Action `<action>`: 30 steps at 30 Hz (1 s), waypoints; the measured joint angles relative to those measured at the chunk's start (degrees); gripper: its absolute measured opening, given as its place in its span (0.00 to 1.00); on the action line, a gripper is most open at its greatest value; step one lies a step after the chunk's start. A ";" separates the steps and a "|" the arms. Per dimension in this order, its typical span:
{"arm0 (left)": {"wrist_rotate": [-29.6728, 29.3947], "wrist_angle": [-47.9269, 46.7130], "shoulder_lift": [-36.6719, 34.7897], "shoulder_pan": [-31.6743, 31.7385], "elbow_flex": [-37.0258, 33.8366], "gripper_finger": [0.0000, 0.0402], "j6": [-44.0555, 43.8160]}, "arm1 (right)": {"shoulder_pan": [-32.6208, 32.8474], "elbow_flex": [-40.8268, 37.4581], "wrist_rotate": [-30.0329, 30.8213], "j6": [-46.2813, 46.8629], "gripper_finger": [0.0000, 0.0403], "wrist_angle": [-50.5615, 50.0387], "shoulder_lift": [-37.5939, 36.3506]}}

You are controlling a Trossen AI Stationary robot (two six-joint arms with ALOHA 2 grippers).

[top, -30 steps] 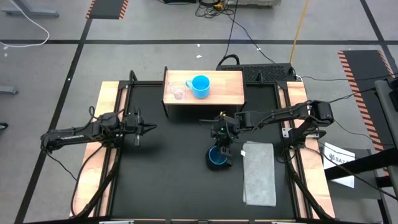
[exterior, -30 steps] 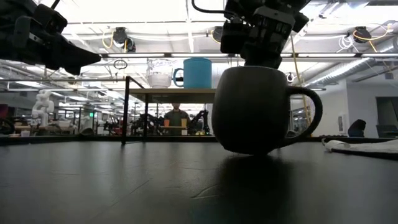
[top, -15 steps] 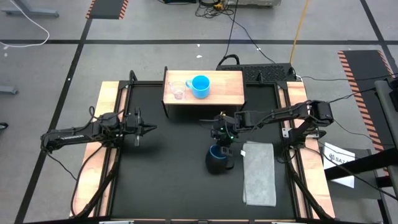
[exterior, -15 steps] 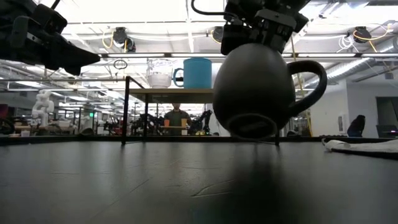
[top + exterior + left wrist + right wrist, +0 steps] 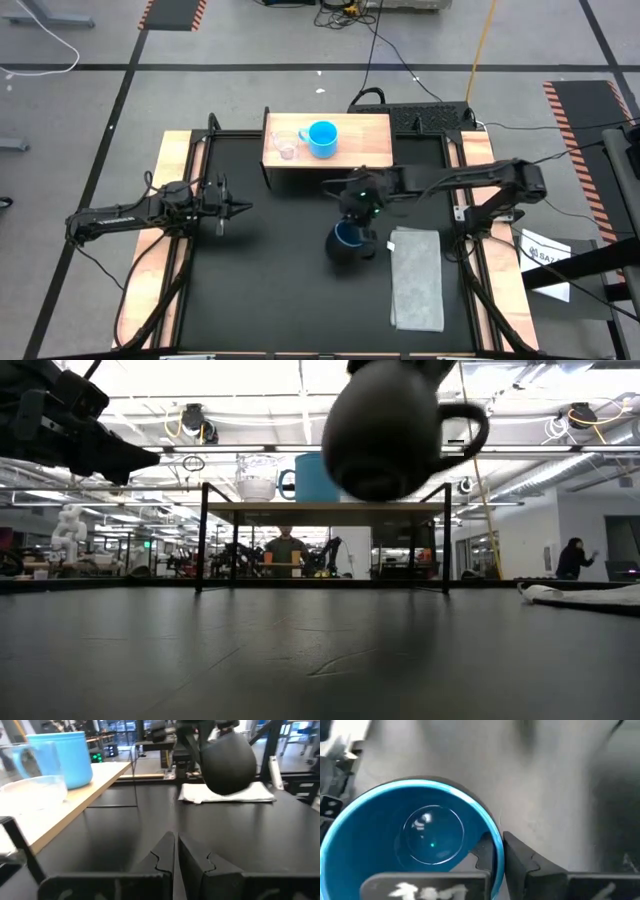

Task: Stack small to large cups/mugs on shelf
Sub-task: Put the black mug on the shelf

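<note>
The dark navy mug (image 5: 345, 243), blue inside, hangs in the air under my right gripper (image 5: 358, 226), which is shut on it in front of the shelf (image 5: 370, 150). In the low view the mug (image 5: 385, 422) floats above the table with its handle (image 5: 468, 430) toward the right. On the shelf's wooden top stand the clear cup (image 5: 285, 146) and the light-blue mug (image 5: 322, 138), side by side on their bases. My left gripper (image 5: 232, 207) waits shut above the table's left part, pointing right. My right gripper holds the navy mug by its rim (image 5: 496, 837), one finger (image 5: 482, 855) inside the cup and the other finger (image 5: 522, 862) outside the wall. The fingers come from above, pointing down. The mug is lifted clear of the table and hangs below the fingers, slightly tilted.
A folded grey cloth (image 5: 416, 277) lies on the table's right part, near the lifted mug. The shelf's right half (image 5: 365, 135) shows bare wood. Black table surface (image 5: 270, 270) spreads between the two arms. A person stands in the room far behind (image 5: 287, 550).
My right gripper has risen with the navy mug and drifted a little toward the shelf. The mug stood on the table a second ago; it has come off the surface, tipped slightly, and now hangs well above it.
</note>
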 joint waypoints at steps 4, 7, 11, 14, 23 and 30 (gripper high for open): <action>3.64 1.16 0.00 -0.01 0.00 0.06 0.18 | -0.07 0.01 2.25 -1.71 0.03 -1.63 -5.42; 4.81 2.23 -0.01 -0.01 0.00 0.06 0.44 | 0.42 0.01 5.39 -2.37 0.03 -2.96 -10.23; 4.63 2.20 0.00 -0.01 0.00 0.06 0.90 | 1.69 -1.32 8.94 -2.27 0.03 -3.71 -16.05; 4.35 2.20 -0.02 -0.01 0.00 0.06 0.92 | 2.22 -4.92 9.96 -1.96 0.03 -3.26 -20.71; 3.82 3.76 -0.02 0.01 0.00 0.06 1.38 | 2.55 -19.07 13.95 0.60 0.03 3.15 -33.93; 3.80 4.00 -0.01 0.01 0.00 0.06 1.21 | 2.57 -30.19 14.90 -0.05 0.03 8.22 -43.16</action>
